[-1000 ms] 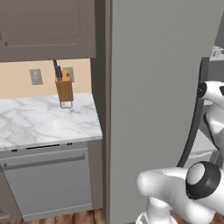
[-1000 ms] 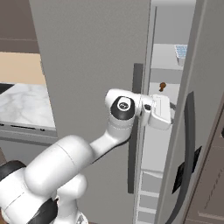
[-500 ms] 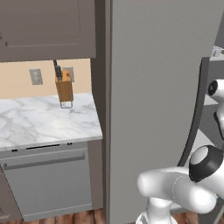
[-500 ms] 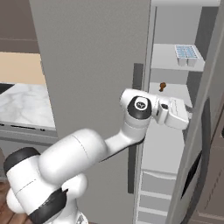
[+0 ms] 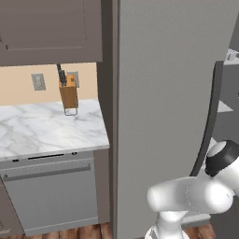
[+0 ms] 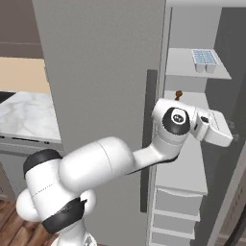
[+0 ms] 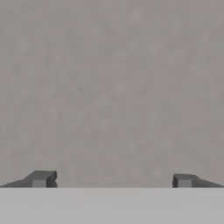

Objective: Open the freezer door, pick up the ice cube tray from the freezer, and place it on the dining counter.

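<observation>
The freezer door (image 6: 234,72) stands swung open at the right edge of the right base view, showing the shelves inside. The ice cube tray (image 6: 205,57), pale blue with rows of small cups, lies on the top shelf (image 6: 185,67). My gripper (image 6: 229,137) reaches from the shelf opening toward the door's inner side, well below the tray. In the hand view my gripper (image 7: 112,179) is open, its fingertips (image 7: 41,178) wide apart with nothing between them, facing a flat grey surface (image 7: 112,87) close up. The dining counter is out of view.
The twin grey door (image 5: 163,93) stays closed, its dark handle (image 6: 151,139) beside my forearm. A small brown-topped item (image 6: 178,94) stands on the middle shelf, drawers (image 6: 178,211) below. Left of the fridge are a marble worktop (image 5: 46,126), a knife block (image 5: 68,95) and a dishwasher front (image 5: 51,196).
My hand has moved right, past the closed door's handle and toward the open door. The freezer door has swung wider, so more of the shelves and the tray show.
</observation>
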Robot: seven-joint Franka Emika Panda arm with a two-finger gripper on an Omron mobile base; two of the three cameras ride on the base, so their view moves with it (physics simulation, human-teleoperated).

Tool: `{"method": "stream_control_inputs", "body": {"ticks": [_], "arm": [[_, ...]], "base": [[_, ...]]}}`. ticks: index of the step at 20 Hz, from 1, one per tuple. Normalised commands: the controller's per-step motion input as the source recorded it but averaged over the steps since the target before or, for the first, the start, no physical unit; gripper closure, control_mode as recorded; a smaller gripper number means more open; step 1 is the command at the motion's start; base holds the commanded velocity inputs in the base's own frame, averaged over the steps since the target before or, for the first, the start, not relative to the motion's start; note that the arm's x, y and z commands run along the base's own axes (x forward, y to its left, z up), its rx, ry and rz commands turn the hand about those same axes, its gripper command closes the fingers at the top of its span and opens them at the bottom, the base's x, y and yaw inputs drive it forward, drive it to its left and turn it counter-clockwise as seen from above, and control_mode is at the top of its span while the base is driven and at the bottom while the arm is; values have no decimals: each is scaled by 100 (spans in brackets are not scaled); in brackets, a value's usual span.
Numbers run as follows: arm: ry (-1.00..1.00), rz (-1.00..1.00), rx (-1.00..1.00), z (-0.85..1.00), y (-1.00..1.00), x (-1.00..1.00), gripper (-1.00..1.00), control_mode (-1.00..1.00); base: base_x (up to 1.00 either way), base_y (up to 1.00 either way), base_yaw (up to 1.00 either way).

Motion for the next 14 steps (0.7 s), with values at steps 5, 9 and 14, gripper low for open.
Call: {"method": "stream_control_inputs", "body": {"ticks": [5,9,14], "arm": [[0,0,3,0,-52,-18,-100,-100],[0,0,0,-1,-38,-15,-100,-100],[0,0,0,0,-31,-6,-100,-100]], "base": [[0,0,0],[0,0,0],[0,0,0]]}}
